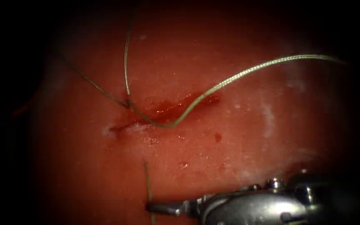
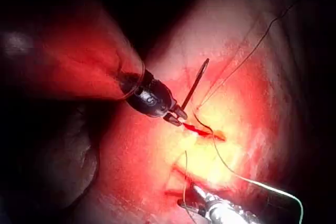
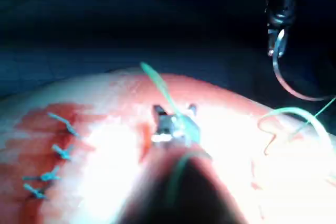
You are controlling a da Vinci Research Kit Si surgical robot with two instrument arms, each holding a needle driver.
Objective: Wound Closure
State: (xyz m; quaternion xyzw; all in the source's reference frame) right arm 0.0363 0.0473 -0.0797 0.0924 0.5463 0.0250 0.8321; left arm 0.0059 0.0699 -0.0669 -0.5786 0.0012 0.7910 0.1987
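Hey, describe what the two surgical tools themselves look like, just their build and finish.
The right tool is shiny silver metal: slim jaws, a jointed wrist with round pins, widening into a smooth, rounded housing. The left tool has a dark rounded wrist with small metal jaws on a thick smooth shaft.

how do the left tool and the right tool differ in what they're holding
The left tool is shut on the needle near one end, and the needle seems clear of the tissue. The right tool is open around the thread. In its wrist view the left tool's tip is close beside the cut. The right tool lies below the cut in the endoscope view. Only the left tool is shut.
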